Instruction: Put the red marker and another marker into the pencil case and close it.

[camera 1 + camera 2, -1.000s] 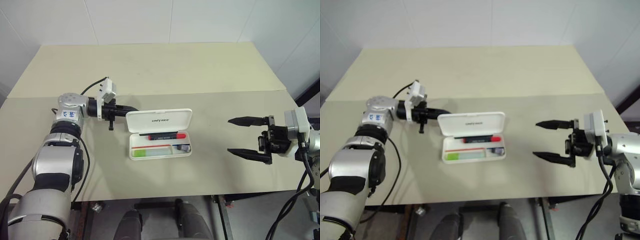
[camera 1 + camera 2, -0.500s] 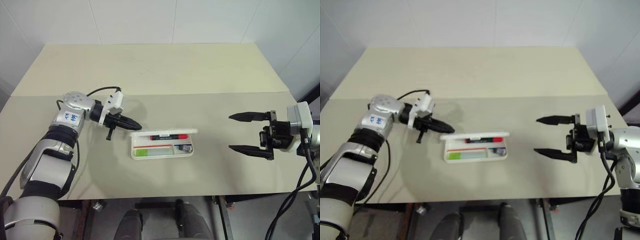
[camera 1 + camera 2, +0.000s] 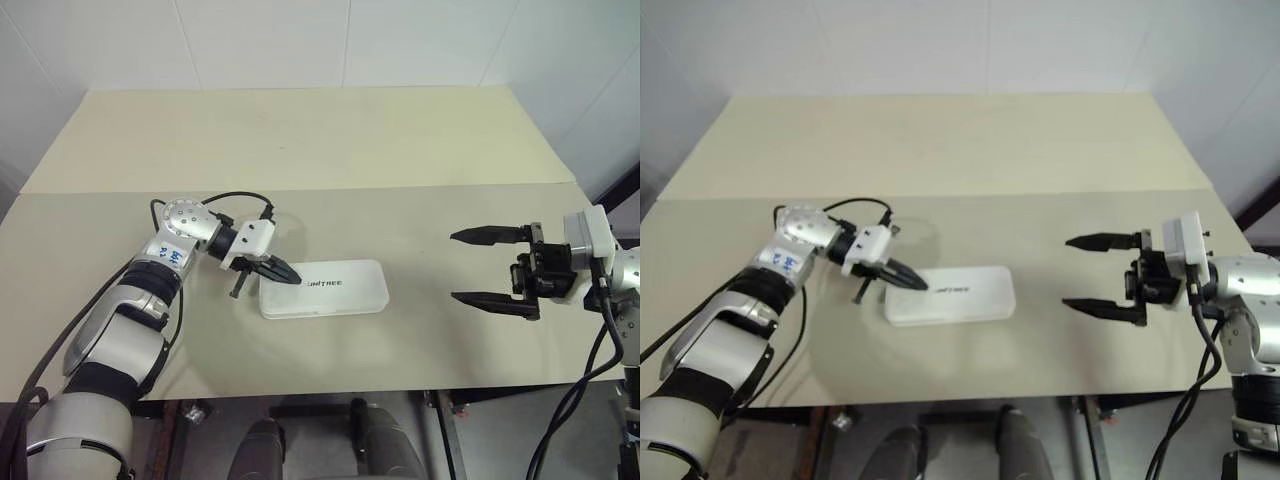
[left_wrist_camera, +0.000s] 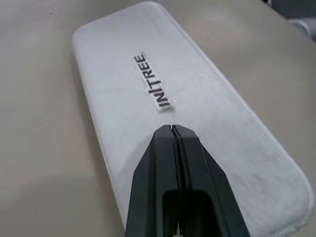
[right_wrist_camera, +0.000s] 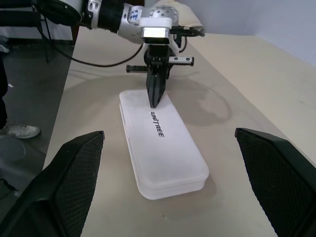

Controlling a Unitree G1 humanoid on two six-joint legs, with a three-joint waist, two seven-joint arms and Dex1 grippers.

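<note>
The white pencil case (image 3: 335, 290) lies flat near the middle of the table with its lid down and the "UNITREE" lettering (image 4: 152, 81) facing up. The red marker and the other marker are hidden under the lid. My left gripper (image 3: 290, 276) is shut, angled downward, and its joined tips (image 4: 172, 129) rest on the lid near the case's left end. The right wrist view shows the same contact (image 5: 154, 101). Off to the right of the case, my right gripper (image 3: 456, 266) hovers level with its fingers (image 5: 74, 173) wide open and nothing between them.
The beige table (image 3: 300, 140) has a seam running across it behind the case. Its front edge (image 3: 330, 385) is close below the case. A person's shoe (image 5: 19, 131) stands on the floor beyond the table's side.
The lid, upright a second ago, dropped and now lies shut on the tray. My left gripper swung right and down from behind the case onto the lid. The right gripper stayed put.
</note>
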